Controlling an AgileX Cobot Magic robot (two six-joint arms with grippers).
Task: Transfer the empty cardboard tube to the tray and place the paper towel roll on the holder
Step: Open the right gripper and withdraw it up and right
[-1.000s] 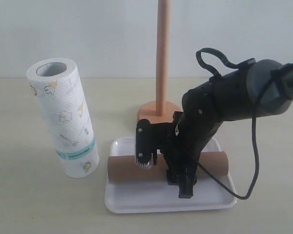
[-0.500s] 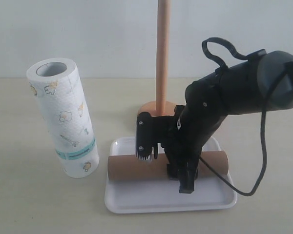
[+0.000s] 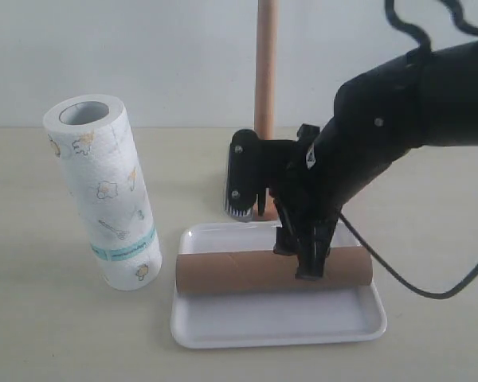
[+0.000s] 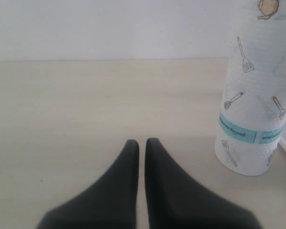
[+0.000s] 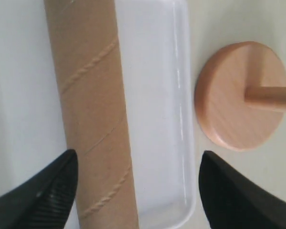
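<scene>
The empty cardboard tube (image 3: 223, 272) (image 5: 90, 109) lies lengthwise in the white tray (image 3: 271, 328) (image 5: 167, 95). My right gripper (image 3: 274, 243) (image 5: 138, 157) hovers above the tube and the tray's far rim, open and holding nothing. The paper towel roll (image 3: 103, 191) (image 4: 257, 86) stands upright on the table left of the tray. Behind the tray stands the holder (image 3: 264, 64), with its disc base (image 5: 238, 95) largely hidden by the arm in the exterior view. My left gripper (image 4: 142, 142) is shut and empty, well above bare table beside the roll; the exterior view does not show it.
A white wall runs along the back edge of the beige table (image 3: 430, 334). The right arm's black cable (image 3: 454, 290) loops down to the right of the tray.
The right gripper has lifted off the tube. The tube stays lying in the tray. The roll has not moved.
</scene>
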